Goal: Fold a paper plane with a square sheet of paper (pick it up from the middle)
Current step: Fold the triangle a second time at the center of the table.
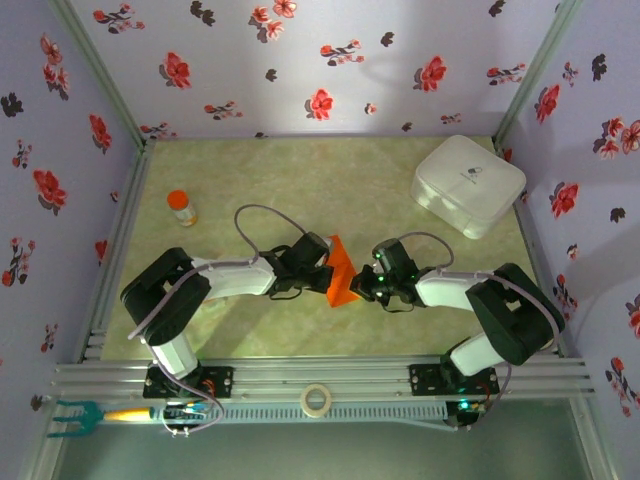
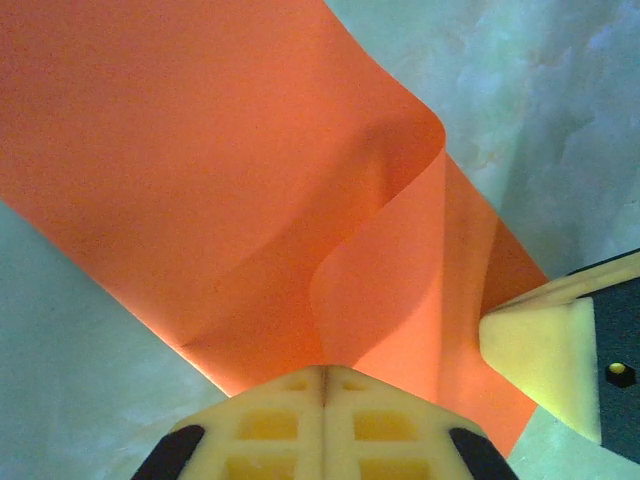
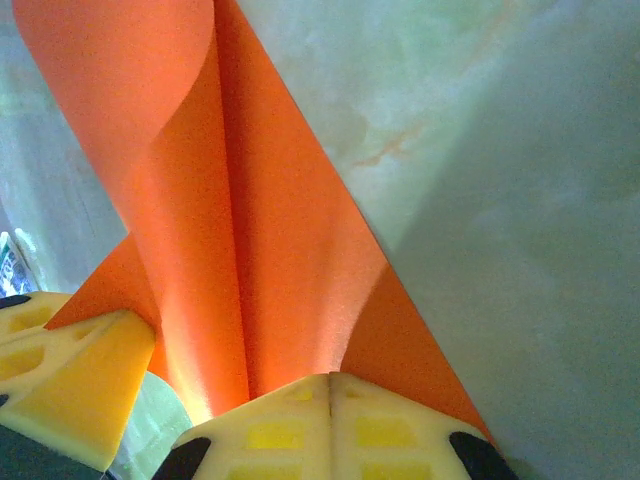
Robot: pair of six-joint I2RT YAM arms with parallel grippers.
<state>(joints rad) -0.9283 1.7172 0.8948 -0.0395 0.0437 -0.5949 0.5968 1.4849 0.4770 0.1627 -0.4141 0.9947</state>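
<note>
Nothing legible to call out. The white case (image 1: 467,185), well beyond and to the right of the right gripper (image 1: 358,288), has a small dark mark on its lid that is too small to read. The orange-capped bottle (image 1: 181,207), well away on the left gripper's (image 1: 328,268) outer side, is too small for any lettering to show. On to the fingers, and both pairs meet at the square sheet of paper (image 1: 342,272), which sits right between the two grippers in the overhead view. In the left wrist view, the left gripper (image 2: 322,378) has its yellow fingers (image 2: 270,425) pressed flat together with no gap, and the orange-red paper (image 2: 200,180) runs out from their tips. It bulges into a rounded curl just ahead. One yellow finger of the right gripper pokes in at the lower right, touching the paper's edge. In the right wrist view, the right gripper (image 3: 330,382) is also closed tight, pinching the paper (image 3: 270,230). The paper fans away from the tips, one side rolling over to the left. The marbled table (image 3: 500,150) lies beyond on the right.
</note>
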